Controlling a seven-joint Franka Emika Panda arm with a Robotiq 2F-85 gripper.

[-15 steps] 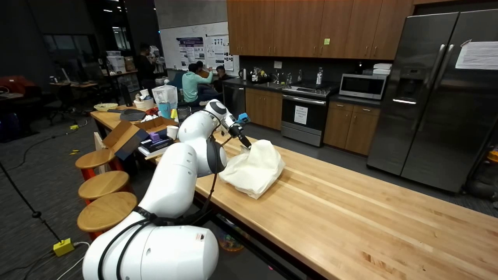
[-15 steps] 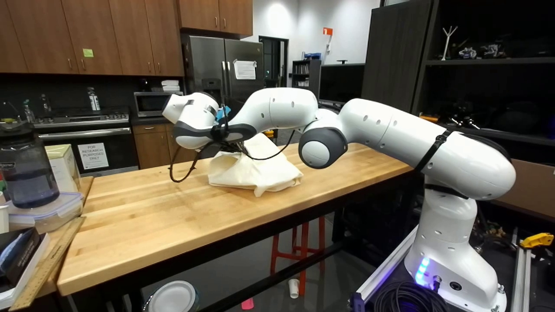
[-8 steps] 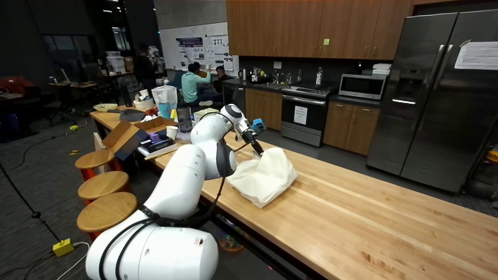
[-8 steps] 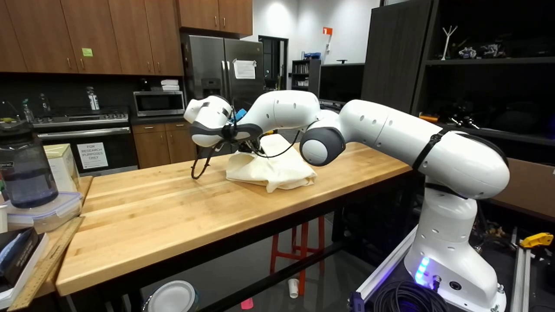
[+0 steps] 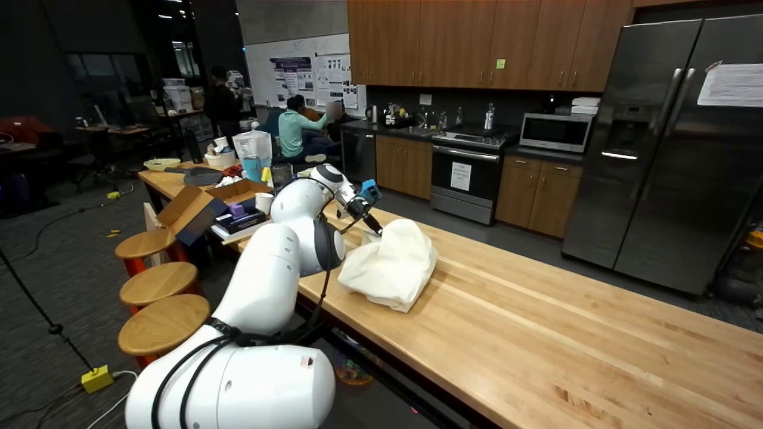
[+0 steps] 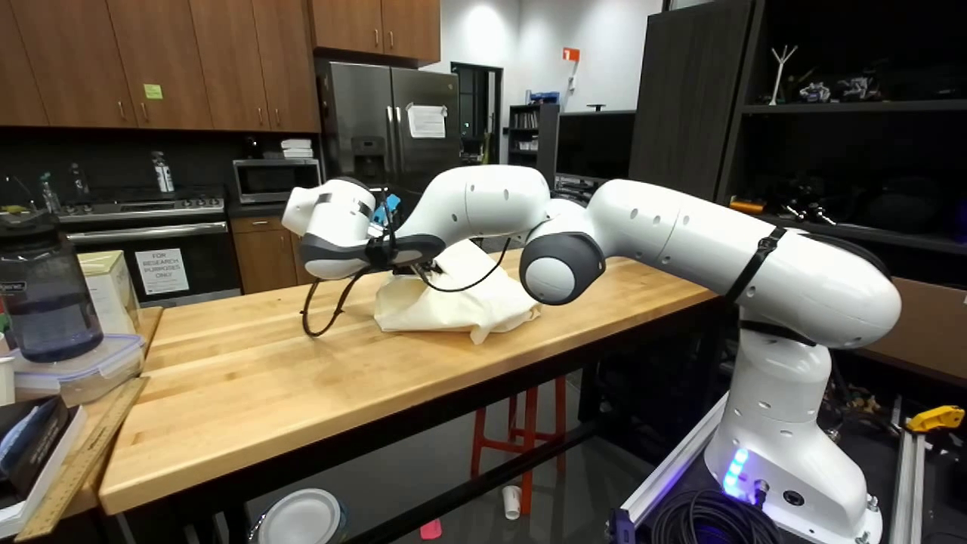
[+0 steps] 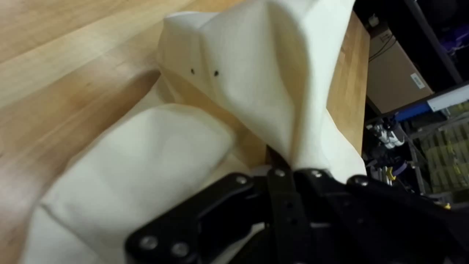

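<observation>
In the wrist view the black, 2-fingered metal tool [image 7: 295,175] is clenched on a soft, crumpled bundle of cream-coloured fabric [image 7: 146,157]. A raised fold runs down to its fingertips [image 7: 281,187]; how much cloth sits between them is hidden. The bundle rests on a long, pale butcher-block bench [image 5: 566,322], spread across much of its width. In an exterior view the cloth stands in a peak just beside the tool, probably because the pinch props up that side, while the rest sags onto the wood, which seems to carry most of the weight. The white, jointed robot arm [image 6: 498,200] reaches over the bench so the tool slants down into the fabric. By the bench's end, a tinted, dark-lidded plastic bottle [image 6: 49,310] stands on a flat, clear plastic container [image 6: 83,374], perhaps to save room; a wooden ruler [image 6: 83,457] lies near them.
</observation>
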